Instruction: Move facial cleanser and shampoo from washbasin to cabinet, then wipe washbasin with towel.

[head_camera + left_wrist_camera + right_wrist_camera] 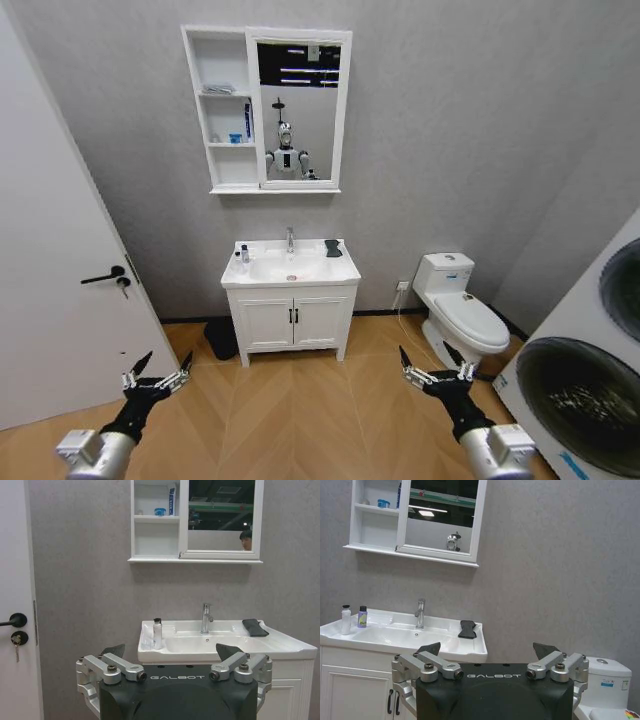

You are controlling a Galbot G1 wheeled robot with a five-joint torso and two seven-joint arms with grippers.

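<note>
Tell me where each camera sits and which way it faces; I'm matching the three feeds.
Head: high, looking down at the washbasin and cabinet; left gripper and right gripper show low.
Left wrist: behind the open left gripper, facing the washbasin.
Right wrist: behind the open right gripper, facing the wall, with a toilet.
All share the towel.

Head camera looks forward and down from well back, while both wrist cameras face level ahead; all share the washbasin point(290, 268) and cabinet point(228, 110).
</note>
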